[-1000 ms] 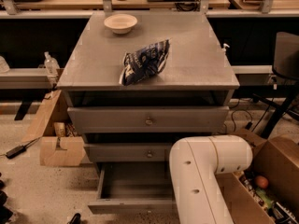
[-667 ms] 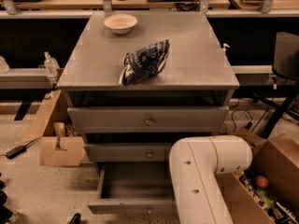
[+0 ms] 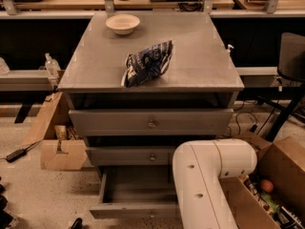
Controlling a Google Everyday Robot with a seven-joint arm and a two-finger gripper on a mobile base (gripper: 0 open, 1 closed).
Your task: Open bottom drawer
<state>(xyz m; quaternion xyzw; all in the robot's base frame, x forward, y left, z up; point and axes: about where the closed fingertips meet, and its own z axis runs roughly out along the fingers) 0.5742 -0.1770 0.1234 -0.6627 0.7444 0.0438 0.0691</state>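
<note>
Camera view: bottom drawer (image 3: 136, 191) open over speckled floor (image 3: 33, 194); end effector out of frame.

The claw was out of sight. Only its arm (image 3: 209, 180) showed, low on the right, with its elbow in front of the right end of the bottom drawer (image 3: 133, 211). That drawer stuck out forward of the cabinet (image 3: 200, 66). Directly above it sat the middle drawer (image 3: 126, 155), then the top drawer (image 3: 109, 122). On the cabinet's top, above and left of the arm, lay a bag (image 3: 147, 63), with a bowl (image 3: 123, 24) behind it to the left. One box (image 3: 281, 171) stood just right of the arm, and another box (image 3: 59, 152) on the floor left of the cabinet.
</note>
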